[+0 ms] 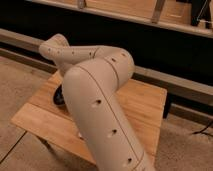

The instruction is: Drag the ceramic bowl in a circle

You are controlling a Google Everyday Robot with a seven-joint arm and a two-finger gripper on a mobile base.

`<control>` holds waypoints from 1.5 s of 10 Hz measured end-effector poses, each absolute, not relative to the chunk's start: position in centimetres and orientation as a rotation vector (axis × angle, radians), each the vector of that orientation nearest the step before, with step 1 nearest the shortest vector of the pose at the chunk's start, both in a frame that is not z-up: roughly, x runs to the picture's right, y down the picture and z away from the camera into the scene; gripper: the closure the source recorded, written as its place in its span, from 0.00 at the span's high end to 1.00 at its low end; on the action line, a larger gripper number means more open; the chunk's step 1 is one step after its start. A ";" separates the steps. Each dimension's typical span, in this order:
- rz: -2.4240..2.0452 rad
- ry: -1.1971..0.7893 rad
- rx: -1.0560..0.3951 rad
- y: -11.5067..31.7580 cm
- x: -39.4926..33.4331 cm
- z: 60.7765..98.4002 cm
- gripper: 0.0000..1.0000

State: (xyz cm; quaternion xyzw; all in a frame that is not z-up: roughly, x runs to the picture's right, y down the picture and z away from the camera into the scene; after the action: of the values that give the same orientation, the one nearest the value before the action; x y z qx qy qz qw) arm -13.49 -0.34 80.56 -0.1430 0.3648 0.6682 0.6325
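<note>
Camera view is filled mostly by the robot's pale arm (100, 110), whose thick upper segment rises from the bottom edge and bends at an elbow over a wooden table (145, 107). From that elbow a thinner segment reaches back toward the table's far left corner and turns downward there. The gripper lies hidden behind the arm at that corner, so it cannot be seen directly; its fingers are closed narrow, and whether they pinch anything cannot be told. The ceramic bowl (59, 96) shows only as a dark sliver near the table's left edge, just beside the big arm segment, mostly covered by it. Behind the table runs a dark wall with a pale ledge.
</note>
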 end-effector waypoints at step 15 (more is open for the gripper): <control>1.358 0.815 -0.411 13.0 -16.9 77.0 0.00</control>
State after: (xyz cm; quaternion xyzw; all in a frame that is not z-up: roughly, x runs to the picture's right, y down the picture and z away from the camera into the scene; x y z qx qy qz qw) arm -16.94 12.96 77.02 -0.1833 0.3636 0.6056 0.6837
